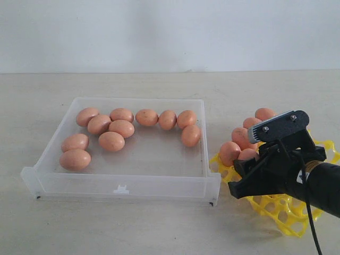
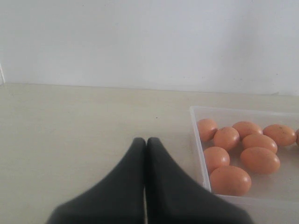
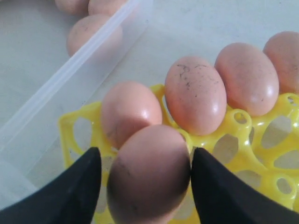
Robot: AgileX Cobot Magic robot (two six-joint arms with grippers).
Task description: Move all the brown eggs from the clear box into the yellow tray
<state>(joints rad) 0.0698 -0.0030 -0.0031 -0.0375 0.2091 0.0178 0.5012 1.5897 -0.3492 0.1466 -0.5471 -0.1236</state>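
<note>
exterior: most brown eggs [image 1: 122, 128] lie in the clear box [image 1: 122, 187], few in the yellow tray [image 1: 282, 213]; left wrist: left gripper [image 2: 145, 145] pressed together; right wrist: right gripper [image 3: 145, 186] straddles an egg [image 3: 149, 163] over the tray, whether pinching i cannot tell, so placing; next, spread wide, lift straight.

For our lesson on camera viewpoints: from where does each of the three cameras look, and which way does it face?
Exterior: off the arms, facing the wall across the table, box and tray; shows only the right gripper and arm.
Left wrist: low over the table, looking past the shut left gripper toward the box's eggs.
Right wrist: above the tray, looking down; its fingers flank an egg.
Shared: all three show the box.
</note>
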